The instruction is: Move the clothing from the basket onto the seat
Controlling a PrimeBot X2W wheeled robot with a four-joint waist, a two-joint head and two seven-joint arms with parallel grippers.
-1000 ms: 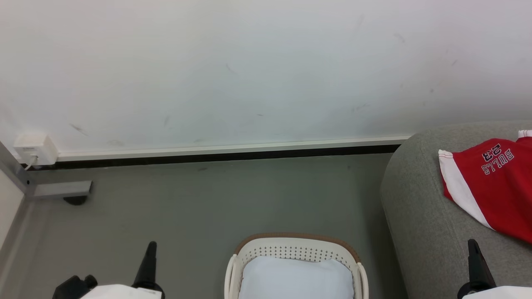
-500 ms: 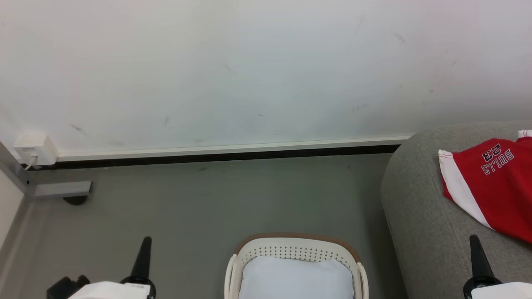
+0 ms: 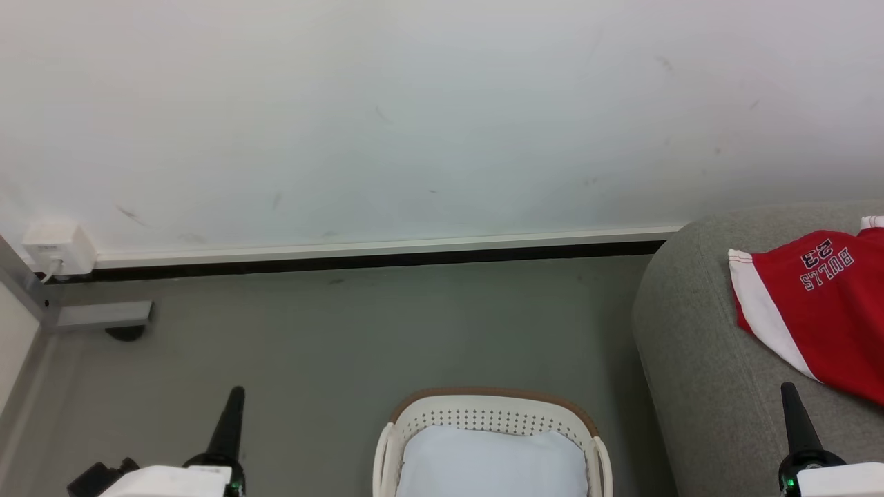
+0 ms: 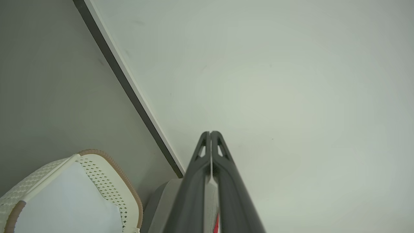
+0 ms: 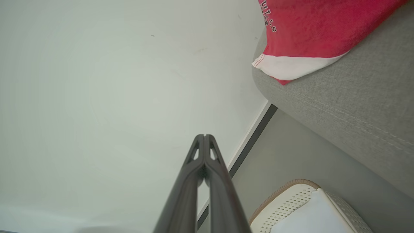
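Red shorts [image 3: 822, 304] with white trim and a small "BULLS 23" print lie on the grey seat [image 3: 697, 345] at the right; the right wrist view has the shorts [image 5: 310, 29] on the seat [image 5: 349, 97] too. The cream basket [image 3: 492, 414] with its brown rim stands on the floor at bottom centre, a white liner inside and no red cloth visible in it. My left gripper [image 3: 235, 395] is shut at the lower left, left of the basket. My right gripper [image 3: 789, 390] is shut at the lower right, in front of the seat. Both hold nothing. The jersey is out of view.
A white wall with a pale skirting strip [image 3: 387, 247] runs across the back. At the far left are a wall socket box [image 3: 59, 248] and a grey metal foot [image 3: 103, 314]. Grey floor [image 3: 345, 331] lies between the wall and the basket.
Both grippers have slid outward a little: the left one to the left and up, the right one slightly right. Basket, shorts and seat have stayed put.
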